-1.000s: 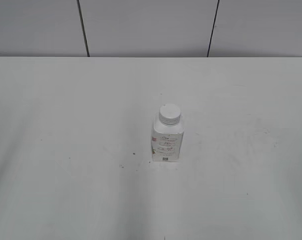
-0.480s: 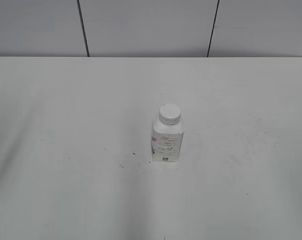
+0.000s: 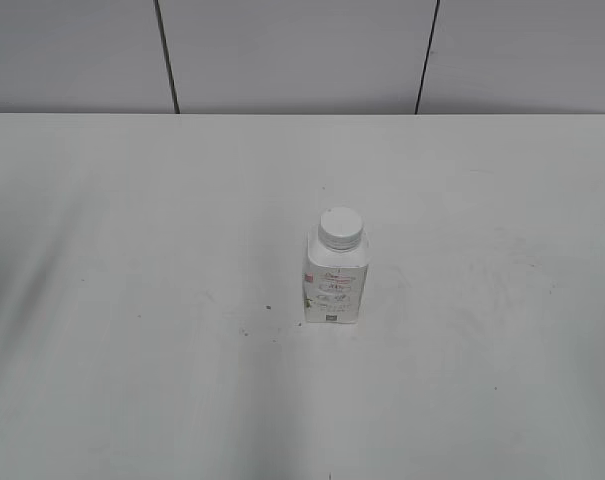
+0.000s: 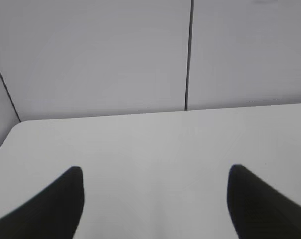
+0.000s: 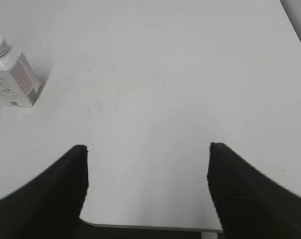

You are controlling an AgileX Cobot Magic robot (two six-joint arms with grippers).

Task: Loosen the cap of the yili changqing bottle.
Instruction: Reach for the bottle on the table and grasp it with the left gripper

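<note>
Meanwhile the yili changqing bottle (image 3: 333, 285) stood upright near the middle of the white table (image 3: 132, 250), its ribbed white cap (image 3: 340, 228) seated on the neck. Neither arm showed in the exterior view. R wrist view had the bottle at far upper left, w/ the right gripper (image 5: 148, 184) well apart from it, fingers (image 5: 58, 186) spread wide over bare tabletop near the edge. Left gripper (image 4: 155, 199) also had its fingers (image 4: 55, 204) spread, holding nothing, facing the grey wall panels (image 4: 90, 55).
</note>
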